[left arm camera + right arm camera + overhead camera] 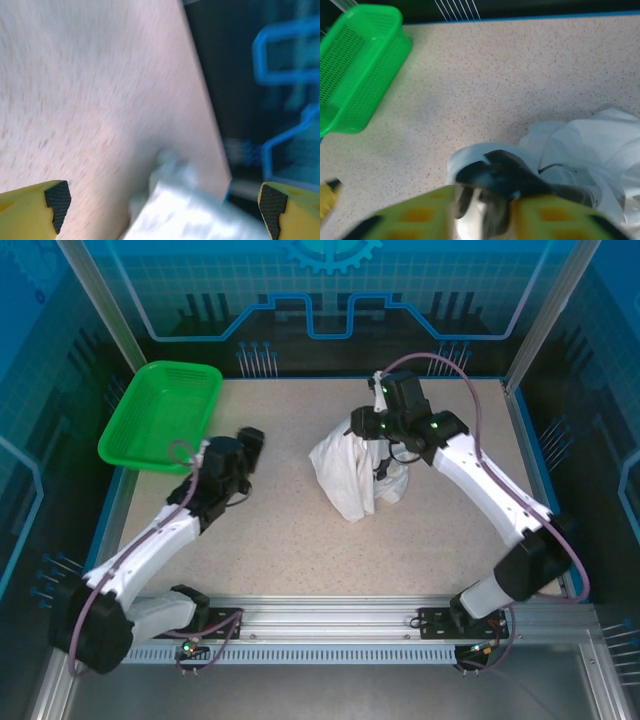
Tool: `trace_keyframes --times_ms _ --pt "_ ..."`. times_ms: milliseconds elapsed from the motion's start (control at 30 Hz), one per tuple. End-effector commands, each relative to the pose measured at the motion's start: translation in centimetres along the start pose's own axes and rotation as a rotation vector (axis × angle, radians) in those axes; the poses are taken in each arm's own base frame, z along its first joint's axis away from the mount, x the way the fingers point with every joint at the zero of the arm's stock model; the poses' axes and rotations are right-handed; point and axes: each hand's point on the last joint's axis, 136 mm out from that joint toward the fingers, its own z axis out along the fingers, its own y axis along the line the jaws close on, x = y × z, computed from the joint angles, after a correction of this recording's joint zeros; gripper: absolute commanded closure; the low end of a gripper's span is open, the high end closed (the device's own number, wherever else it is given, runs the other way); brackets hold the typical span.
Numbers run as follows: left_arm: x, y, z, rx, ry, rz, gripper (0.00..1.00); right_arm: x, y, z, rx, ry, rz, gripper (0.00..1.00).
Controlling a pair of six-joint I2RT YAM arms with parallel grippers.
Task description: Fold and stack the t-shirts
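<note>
White t-shirt [350,485] sits centre of the top view, slightly right, bunched into a tall heap, not flat. Its long axis runs up-down the frame, with the narrow end [378,452] toward the top under the right gripper and the wider end toward the bottom. Speckled beige table [300,550], green mesh basket [160,415] at its upper-left corner, blue printed enclosure walls [330,300] around, aluminium rail [330,615] at the bottom. Left gripper [250,440] is left of the t-shirt, apart from it. Its wrist view shows the pads [57,200] spread wide, blurred white t-shirt low between them. Right wrist view adds a black print [495,172] on the cloth between blurred yellow fingers [420,217]; pinching or released, cannot tell.
</note>
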Motion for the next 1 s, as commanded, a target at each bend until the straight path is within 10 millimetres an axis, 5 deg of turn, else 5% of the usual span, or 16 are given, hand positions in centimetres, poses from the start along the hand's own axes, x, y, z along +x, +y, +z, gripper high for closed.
trace_keyframes --times_ms 0,33,100,233,400,600,733,833,967 --pt "6.1 1.4 2.3 0.03 0.284 0.18 0.01 0.2 -2.5 2.1 0.088 0.098 0.027 0.38" --pt "7.5 2.0 2.7 0.018 0.348 0.226 0.02 0.0 -3.0 2.2 0.085 0.117 0.053 0.21" --pt "9.8 3.4 2.9 -0.033 0.424 0.314 0.02 0.0 -3.4 2.0 0.035 0.141 0.086 0.07" --pt "14.5 6.5 2.6 -0.111 0.54 0.5 0.04 1.2 -5.4 -0.1 0.057 0.105 0.11 0.08" --pt "19.6 9.5 3.2 -0.108 0.705 0.476 0.15 9.5 -10.2 -0.3 0.095 0.197 0.231 0.17" --pt "18.7 12.7 4.1 -0.267 0.657 0.577 0.21 17.9 -12.3 1.1 0.078 0.331 0.335 0.24" --pt "18.0 13.9 4.8 -0.31 0.618 0.623 0.23 19.7 -13.6 2.1 0.127 0.37 0.345 0.19" --pt "18.1 13.8 5.8 -0.316 0.617 0.65 0.42 20.9 -14.3 3.5 0.142 0.423 0.359 0.16" --pt "16.6 14.5 7.1 -0.373 0.53 0.727 0.58 19.9 -14.5 5.4 0.144 0.46 0.363 0.25"
